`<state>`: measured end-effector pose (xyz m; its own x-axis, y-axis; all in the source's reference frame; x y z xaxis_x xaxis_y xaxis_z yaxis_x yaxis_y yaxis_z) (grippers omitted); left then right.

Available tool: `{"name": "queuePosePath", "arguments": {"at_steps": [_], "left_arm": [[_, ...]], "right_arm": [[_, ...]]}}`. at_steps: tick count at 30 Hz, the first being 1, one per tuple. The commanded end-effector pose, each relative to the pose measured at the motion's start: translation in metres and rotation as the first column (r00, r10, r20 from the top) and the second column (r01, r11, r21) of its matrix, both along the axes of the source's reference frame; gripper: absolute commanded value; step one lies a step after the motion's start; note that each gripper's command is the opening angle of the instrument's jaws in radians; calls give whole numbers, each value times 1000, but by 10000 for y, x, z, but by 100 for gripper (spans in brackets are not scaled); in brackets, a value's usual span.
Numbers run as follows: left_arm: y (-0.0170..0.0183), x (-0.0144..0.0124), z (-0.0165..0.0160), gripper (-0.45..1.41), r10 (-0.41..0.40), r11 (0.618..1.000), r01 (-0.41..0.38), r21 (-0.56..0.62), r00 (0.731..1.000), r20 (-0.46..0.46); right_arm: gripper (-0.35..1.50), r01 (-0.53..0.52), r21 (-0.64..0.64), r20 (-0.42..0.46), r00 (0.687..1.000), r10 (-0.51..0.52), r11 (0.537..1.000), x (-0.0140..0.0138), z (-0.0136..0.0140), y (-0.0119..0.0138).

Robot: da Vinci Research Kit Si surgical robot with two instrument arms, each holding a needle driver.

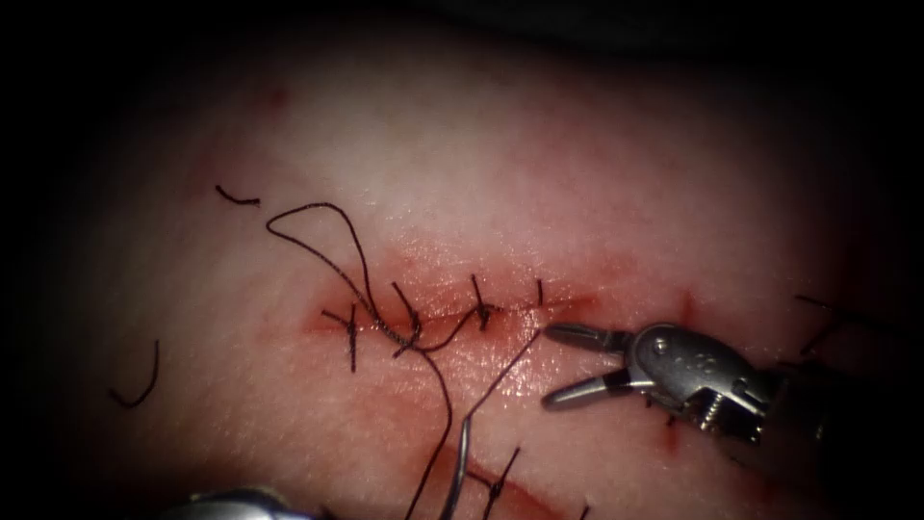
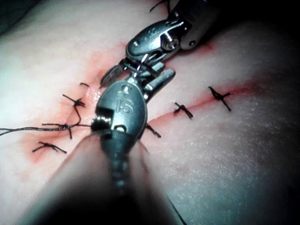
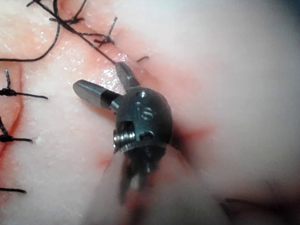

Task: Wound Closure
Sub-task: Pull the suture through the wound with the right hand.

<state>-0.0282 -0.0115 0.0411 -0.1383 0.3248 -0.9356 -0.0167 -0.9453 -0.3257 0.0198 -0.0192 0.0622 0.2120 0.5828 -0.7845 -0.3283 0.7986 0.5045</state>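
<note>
At the bottom edge of the endoscope view, the left claw (image 1: 236,503) is cut off, so its jaws cannot be judged. The needle (image 1: 459,472) rises just right of it, holder unclear. Further back, the right claw (image 1: 551,366) is spread, empty, beside the cut's (image 1: 433,313) right end, thread (image 1: 438,385) crossing the tissue (image 1: 539,183).

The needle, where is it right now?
In the endoscope view the needle stands low in the middle, below the cut, left of the right tool, whose open jaws hold nothing.
</note>
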Motion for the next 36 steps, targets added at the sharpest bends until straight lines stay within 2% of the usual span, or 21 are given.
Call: {"name": "queuePosePath", "arguments": {"at_steps": [1, 10, 20, 26, 30, 34, 35, 36], "left_arm": [[2, -3, -1, -45, -16, 999, 16, -30, 1000, 3], [-9, 16, -35, -45, -55, 993, 57, -107, 998, 20], [-21, 21, -29, -45, -60, 991, 62, -120, 998, 21], [-22, 20, -13, -45, -61, 990, 63, -124, 998, 21], [-26, 17, -7, -45, -64, 989, 65, -130, 998, 18], [-29, 16, -11, -45, -68, 989, 68, -132, 998, 11], [-29, 17, -13, -45, -65, 989, 66, -131, 998, 16], [-28, 17, -14, -45, -65, 989, 66, -130, 998, 15]], "right_arm": [[126, 3, -12, 1, 1000, -3, 1000, 12, 8, 1], [128, 1, -31, 12, 1000, 0, 1000, 18, 11, 8], [133, 4, -46, 22, 1000, -3, 999, 24, 3, 16], [131, 11, -50, 24, 1000, -10, 999, 24, -9, 20], [131, 23, -47, 45, 999, -21, 999, 30, -7, 18], [121, 51, -52, 72, 996, -47, 997, 33, 6, 9], [110, 71, -50, 89, 994, -66, 996, 33, 11, 4], [84, 89, -47, 106, 991, -84, 995, 32, 14, 1]]}}
